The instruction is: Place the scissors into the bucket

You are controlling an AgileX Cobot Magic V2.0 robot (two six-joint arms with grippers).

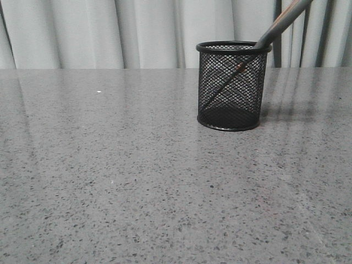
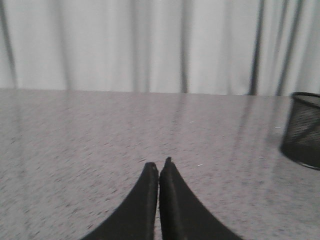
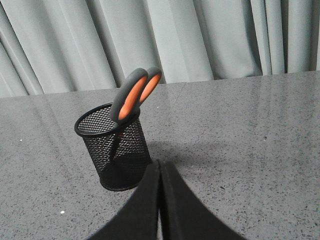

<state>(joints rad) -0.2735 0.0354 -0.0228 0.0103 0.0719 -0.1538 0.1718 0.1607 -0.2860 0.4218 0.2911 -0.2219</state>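
The black wire-mesh bucket (image 1: 232,86) stands upright on the grey table, right of centre in the front view. The scissors (image 1: 280,22) stand inside it, blades down, grey handles leaning out over the rim to the upper right. In the right wrist view the bucket (image 3: 115,147) holds the scissors (image 3: 134,95), whose orange-lined handle loops stick up above the rim. My right gripper (image 3: 160,162) is shut and empty, well above the table near the bucket. My left gripper (image 2: 159,162) is shut and empty over bare table, with the bucket (image 2: 302,130) far off to its side.
The grey speckled tabletop (image 1: 110,181) stretches wide around the bucket. Pale curtains (image 1: 137,33) hang behind the table's far edge. No gripper shows in the front view.
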